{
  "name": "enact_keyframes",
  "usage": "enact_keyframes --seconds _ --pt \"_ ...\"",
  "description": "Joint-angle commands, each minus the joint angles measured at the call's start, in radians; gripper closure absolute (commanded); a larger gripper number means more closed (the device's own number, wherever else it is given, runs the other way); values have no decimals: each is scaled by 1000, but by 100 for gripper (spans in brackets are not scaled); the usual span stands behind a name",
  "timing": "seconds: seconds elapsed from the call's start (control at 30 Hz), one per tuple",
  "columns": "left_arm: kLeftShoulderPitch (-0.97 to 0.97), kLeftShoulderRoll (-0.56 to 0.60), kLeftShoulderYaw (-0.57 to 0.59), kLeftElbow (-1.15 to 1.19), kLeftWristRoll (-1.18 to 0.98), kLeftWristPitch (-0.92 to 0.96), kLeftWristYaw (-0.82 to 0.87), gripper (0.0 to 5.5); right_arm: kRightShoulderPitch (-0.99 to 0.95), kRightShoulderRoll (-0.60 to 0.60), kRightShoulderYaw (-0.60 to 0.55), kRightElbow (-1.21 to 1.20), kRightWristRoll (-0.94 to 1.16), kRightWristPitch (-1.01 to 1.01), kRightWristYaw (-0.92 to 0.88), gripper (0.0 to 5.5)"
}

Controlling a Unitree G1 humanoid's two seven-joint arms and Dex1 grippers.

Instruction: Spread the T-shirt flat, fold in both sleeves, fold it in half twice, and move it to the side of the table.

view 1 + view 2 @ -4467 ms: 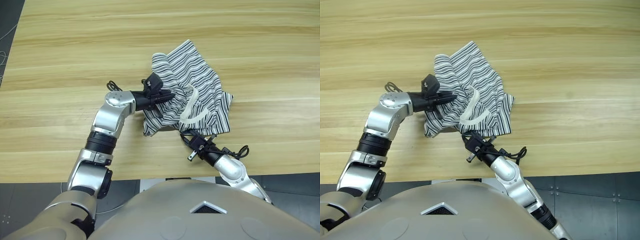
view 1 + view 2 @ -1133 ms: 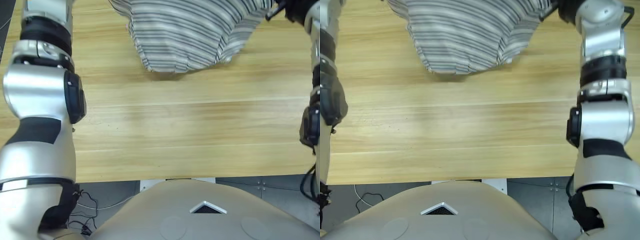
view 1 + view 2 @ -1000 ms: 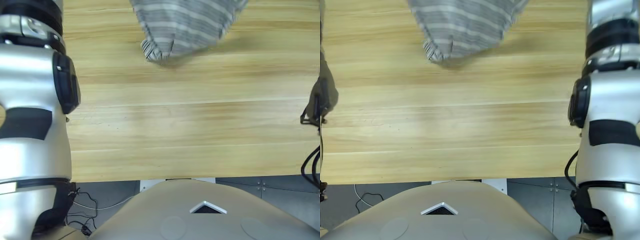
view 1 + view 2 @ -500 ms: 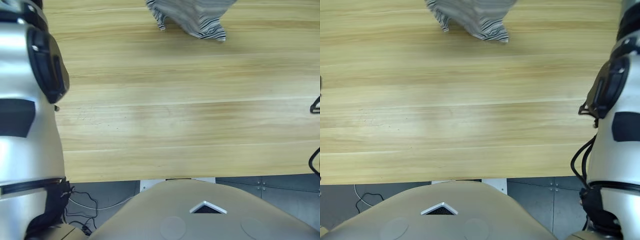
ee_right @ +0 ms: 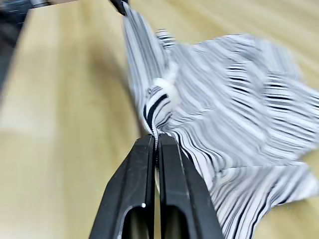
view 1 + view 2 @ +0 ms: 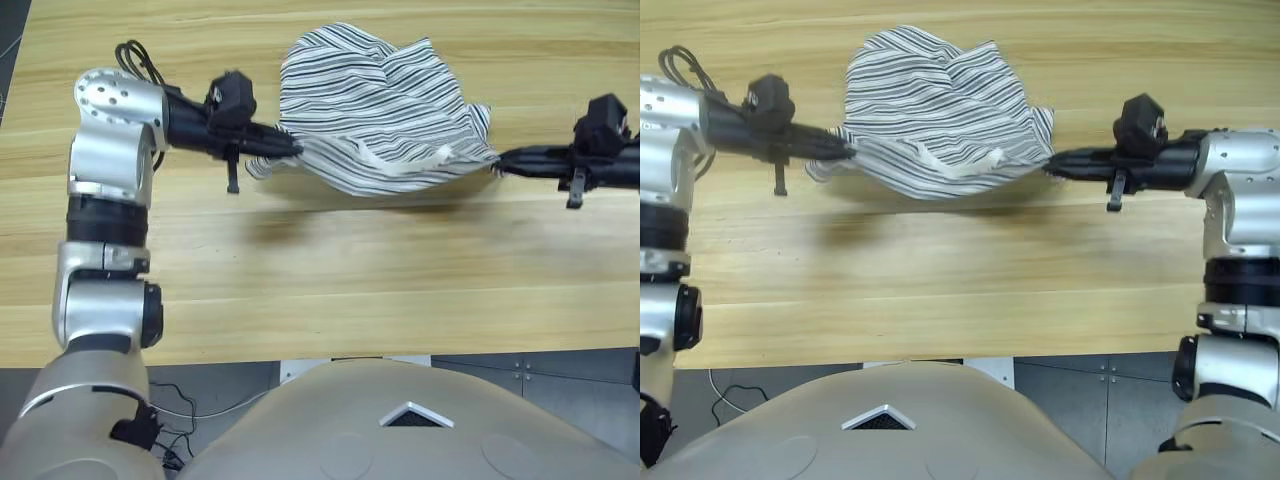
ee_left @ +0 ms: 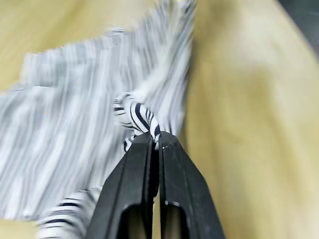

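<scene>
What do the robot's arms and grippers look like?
Left arm and right arm: rounded silver segments with black joint bands. A black cable loops beside the left arm's round joint. Left gripper and right gripper: slim, black, tapering two-finger tongs.

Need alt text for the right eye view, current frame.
A striped T-shirt is held bunched and stretched between two grippers over a wooden table. The left gripper pinches one edge and the right gripper pinches the opposite edge, each with its jaws shut on the fabric.
</scene>
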Motion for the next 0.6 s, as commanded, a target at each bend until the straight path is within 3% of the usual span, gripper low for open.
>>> enact_keyframes --seconds 0.03,0.17,0.37,0.4,0.6 --pt "209 134 -122 -278 34 41 -60 538 221 -136 152 -205 -146 -45 36 540" --pt "267 163 -191 -300 115 -18 -9 538 269 -123 256 -191 -281 -118 -24 540" --pt "275 132 -230 -186 240 -134 129 538 192 -14 281 -55 -381 -183 -199 540" --pt "275 131 -227 -176 237 -153 135 516 180 -10 279 -33 -383 -189 -210 540" --pt "293 142 -224 -207 168 -150 97 428 175 -64 262 -22 -302 -160 -116 434"
